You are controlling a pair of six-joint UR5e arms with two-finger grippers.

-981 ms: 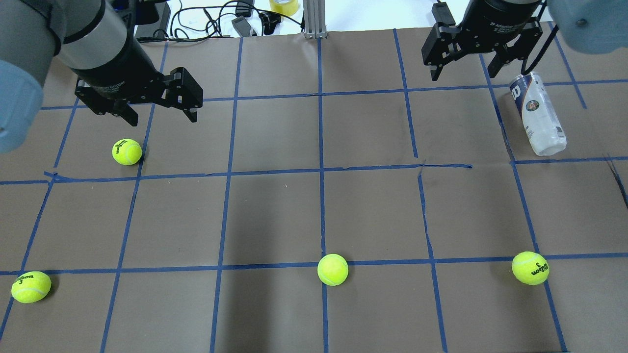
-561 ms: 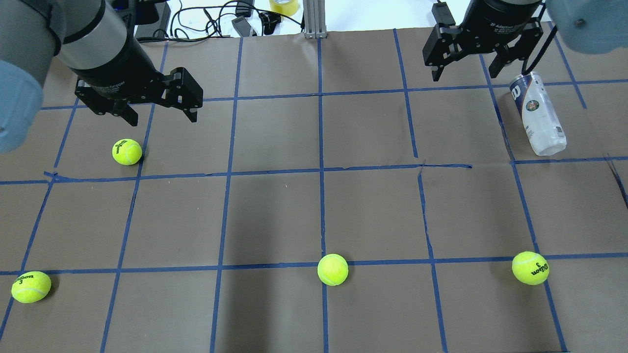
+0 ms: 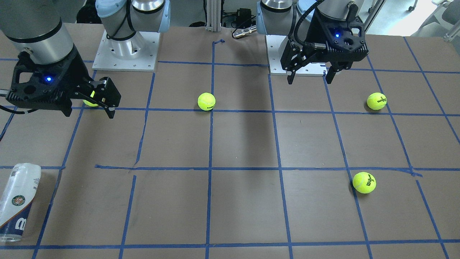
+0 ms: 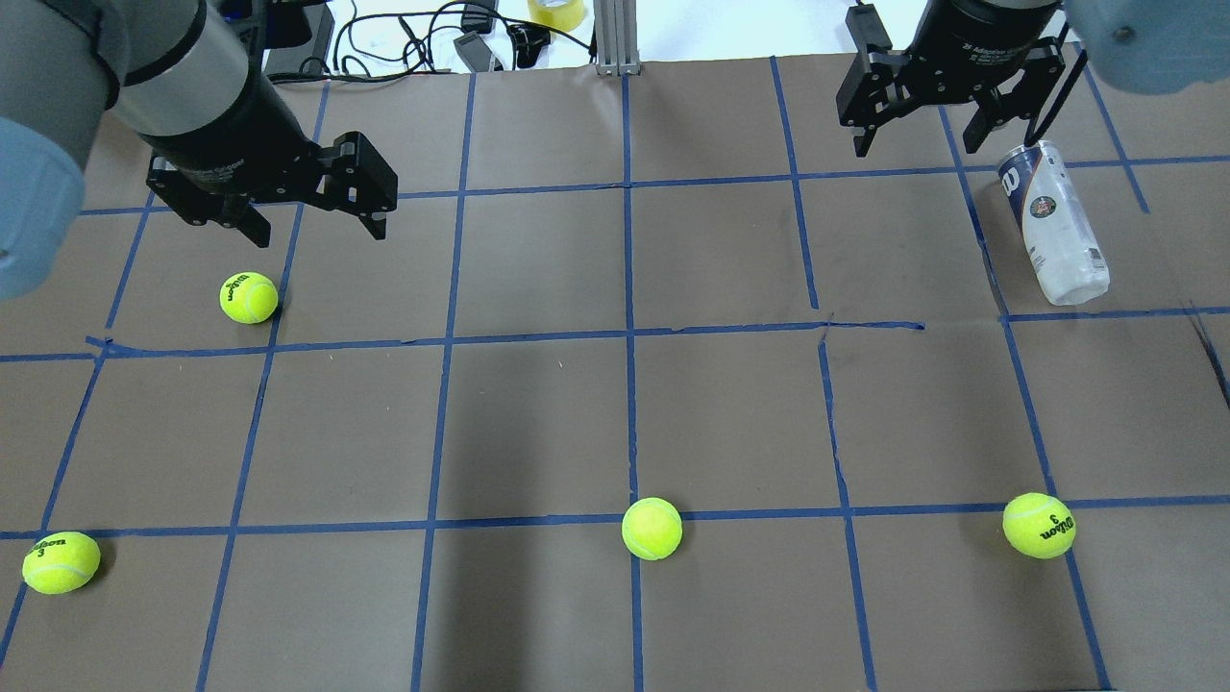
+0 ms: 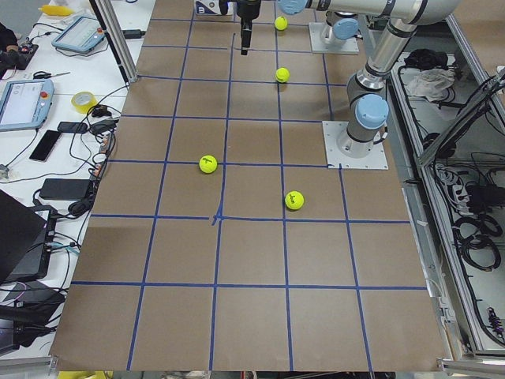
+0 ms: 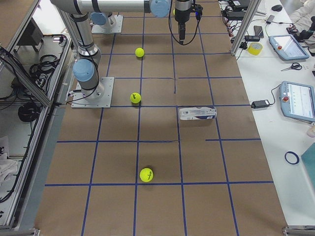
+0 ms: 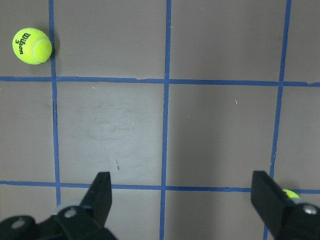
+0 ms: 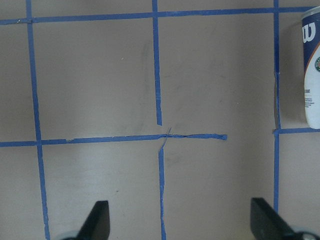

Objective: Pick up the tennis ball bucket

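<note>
The tennis ball bucket (image 4: 1053, 227) lies on its side at the far right of the table, a clear can with a white label and a navy band with a W. It also shows in the front view (image 3: 16, 201), the right side view (image 6: 197, 113) and at the right edge of the right wrist view (image 8: 312, 75). My right gripper (image 4: 913, 144) is open and empty, hanging above the table just left of the can's navy end, apart from it. My left gripper (image 4: 315, 229) is open and empty above the far left of the table.
Several yellow-green tennis balls lie loose: one (image 4: 248, 298) just below my left gripper, one at the near left (image 4: 61, 562), one at the near middle (image 4: 651, 529), one at the near right (image 4: 1038, 525). Cables and a tape roll (image 4: 557, 12) lie beyond the far edge.
My right gripper has shifted slightly to the right and toward the far edge, closer to the can's navy end. The left arm, the can and the balls have not moved.
</note>
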